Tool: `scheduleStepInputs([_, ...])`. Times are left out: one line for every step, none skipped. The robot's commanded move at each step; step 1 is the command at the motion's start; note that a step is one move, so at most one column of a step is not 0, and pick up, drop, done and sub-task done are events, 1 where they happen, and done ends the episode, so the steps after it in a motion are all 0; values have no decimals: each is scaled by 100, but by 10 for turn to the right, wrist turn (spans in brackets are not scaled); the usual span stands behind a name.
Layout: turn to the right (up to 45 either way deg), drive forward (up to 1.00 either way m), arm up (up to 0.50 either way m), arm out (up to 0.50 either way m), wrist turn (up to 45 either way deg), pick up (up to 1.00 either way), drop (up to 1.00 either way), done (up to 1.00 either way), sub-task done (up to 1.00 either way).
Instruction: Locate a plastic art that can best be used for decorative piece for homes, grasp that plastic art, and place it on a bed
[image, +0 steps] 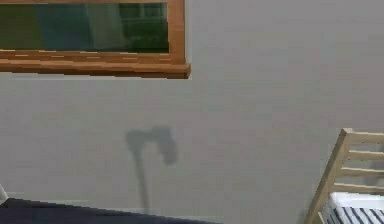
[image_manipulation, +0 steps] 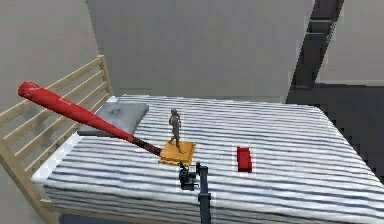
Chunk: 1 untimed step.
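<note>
Gripper (image_manipulation: 186, 180) near figurine (image_manipulation: 176, 128) on striped bed (image_manipulation: 290, 140)

The small figurine stands upright on an orange base (image_manipulation: 177, 154), mid-mattress. The tool holds nothing. A red bat (image_manipulation: 80, 114) slants over a grey pillow (image_manipulation: 112, 116); a red block (image_manipulation: 244, 159) lies nearby.

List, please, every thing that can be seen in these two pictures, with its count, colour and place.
window: one, brown wooden frame, forward view's upper left.
bed: one, striped cover, pale wooden headboard, middle of the arm side view.
pillow: one, grey, by the headboard.
baseball bat: one, red, slanting over the pillow.
figurine: one, grey-brown, upright on an orange base, mid-bed.
small block: one, red, on the bed.
arm: one, dark, bottom edge.
claw: one, dark, near the base; it holds nothing.
</note>
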Motion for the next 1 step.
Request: scheduleStepInputs([0,0,0,0,0,0,100,0,0])
